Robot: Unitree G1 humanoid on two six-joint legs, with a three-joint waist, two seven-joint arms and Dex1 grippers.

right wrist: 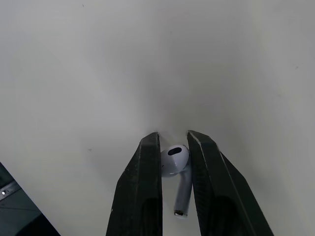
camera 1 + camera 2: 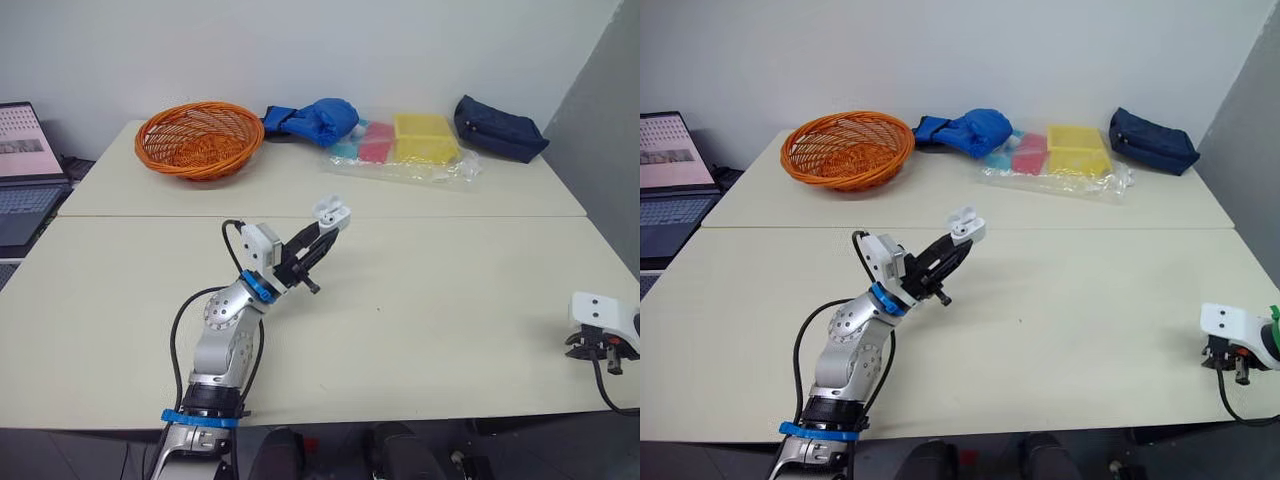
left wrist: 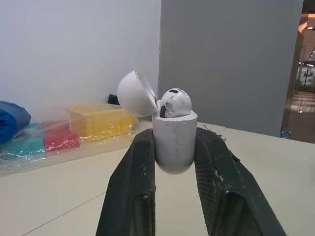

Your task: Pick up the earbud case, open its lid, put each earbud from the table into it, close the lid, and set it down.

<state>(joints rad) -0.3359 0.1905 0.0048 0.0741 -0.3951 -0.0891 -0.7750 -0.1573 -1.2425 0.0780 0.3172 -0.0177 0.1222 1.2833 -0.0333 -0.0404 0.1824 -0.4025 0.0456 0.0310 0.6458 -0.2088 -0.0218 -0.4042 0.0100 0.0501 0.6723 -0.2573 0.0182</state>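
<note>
My left gripper (image 2: pixel 322 232) is raised over the middle of the table and shut on the white earbud case (image 2: pixel 331 213). In the left wrist view the case (image 3: pixel 174 140) stands upright between the fingers (image 3: pixel 134 177), its lid (image 3: pixel 135 93) swung back, and one earbud (image 3: pixel 174 103) sits in it. My right gripper (image 1: pixel 173 147) is low at the table's right front edge, pointing down at the tabletop. It is shut on the second white earbud (image 1: pixel 176 167), whose stem runs back between the fingers. The right wrist (image 2: pixel 603 325) shows at the right edge of the eye views.
An orange wicker basket (image 2: pixel 199 138) stands at the back left. Beside it lie a blue cloth bundle (image 2: pixel 315 121), coloured boxes in clear plastic (image 2: pixel 412 145) and a dark blue pouch (image 2: pixel 498 128). A laptop (image 2: pixel 25 170) sits off the table's left edge.
</note>
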